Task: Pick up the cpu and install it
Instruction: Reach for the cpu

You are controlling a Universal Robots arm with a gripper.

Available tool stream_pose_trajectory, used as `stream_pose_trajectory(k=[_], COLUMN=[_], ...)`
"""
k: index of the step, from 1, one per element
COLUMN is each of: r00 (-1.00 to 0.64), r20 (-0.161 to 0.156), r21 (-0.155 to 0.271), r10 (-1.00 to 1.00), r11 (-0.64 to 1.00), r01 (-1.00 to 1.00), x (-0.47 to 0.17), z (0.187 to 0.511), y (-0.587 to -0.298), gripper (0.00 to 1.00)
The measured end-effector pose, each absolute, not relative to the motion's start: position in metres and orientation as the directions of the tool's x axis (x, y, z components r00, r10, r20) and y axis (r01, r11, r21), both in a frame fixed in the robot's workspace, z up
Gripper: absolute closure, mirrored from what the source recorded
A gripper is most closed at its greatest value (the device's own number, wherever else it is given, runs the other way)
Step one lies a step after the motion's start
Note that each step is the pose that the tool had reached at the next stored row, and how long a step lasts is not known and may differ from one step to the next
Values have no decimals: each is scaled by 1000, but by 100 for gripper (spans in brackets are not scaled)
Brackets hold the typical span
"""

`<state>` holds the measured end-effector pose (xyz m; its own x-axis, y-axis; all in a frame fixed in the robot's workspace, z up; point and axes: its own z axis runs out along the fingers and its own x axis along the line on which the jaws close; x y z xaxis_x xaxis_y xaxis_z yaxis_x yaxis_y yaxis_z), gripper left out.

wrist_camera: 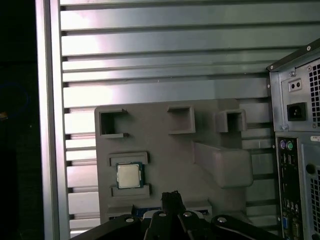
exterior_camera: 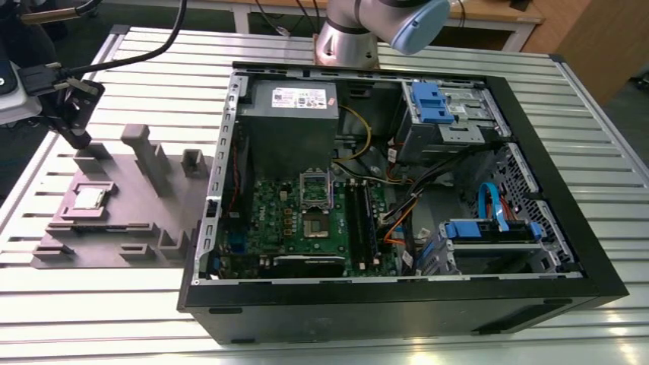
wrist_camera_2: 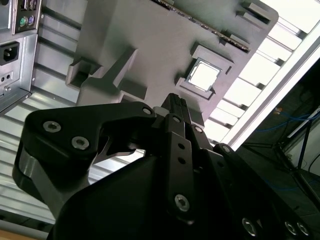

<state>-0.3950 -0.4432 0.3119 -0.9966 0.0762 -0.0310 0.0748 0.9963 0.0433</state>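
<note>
**A:** Where is the cpu (exterior_camera: 90,198) right now?

**B:** It lies flat in a square pocket of the grey holder (exterior_camera: 142,228), pale metal top facing up. The holder rests on the slatted bench (exterior_camera: 91,312), at the exterior view's left of the open computer case (exterior_camera: 406,308).

**A:** And the gripper (exterior_camera: 79,138)?

**B:** It hangs over the holder's far edge, just beside a short upright block (exterior_camera: 93,151). The cpu lies nearer the camera than the fingertips. It is near them but clearly apart, and nothing touches it.

**A:** Is the gripper wide or narrow?

**B:** Narrow. In both wrist views the black fingers (wrist_camera: 171,198) come together into one slim tip, with nothing held between them.

**A:** Do the wrist views agree about the cpu?

**B:** Yes. In the first wrist view the cpu (wrist_camera: 129,175) sits in its pocket off to one side of the tip, with bare grey holder between the two. In the second wrist view the cpu (wrist_camera_2: 204,76) shines bright a little beyond the gripper (wrist_camera_2: 175,102).

**A:** And the case?

**B:** The motherboard (exterior_camera: 294,224) lies in its floor. The socket (exterior_camera: 316,204) is near the board's middle, well apart from both the cpu and the gripper.
</note>
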Motion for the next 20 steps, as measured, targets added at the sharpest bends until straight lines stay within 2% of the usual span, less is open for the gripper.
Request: stream_pose_trajectory(k=[20], r00=[-997], r20=[-31], r21=[43], r10=[76], r11=[996], r01=[75], x=[-402], z=[306], y=[-443], gripper=[90])
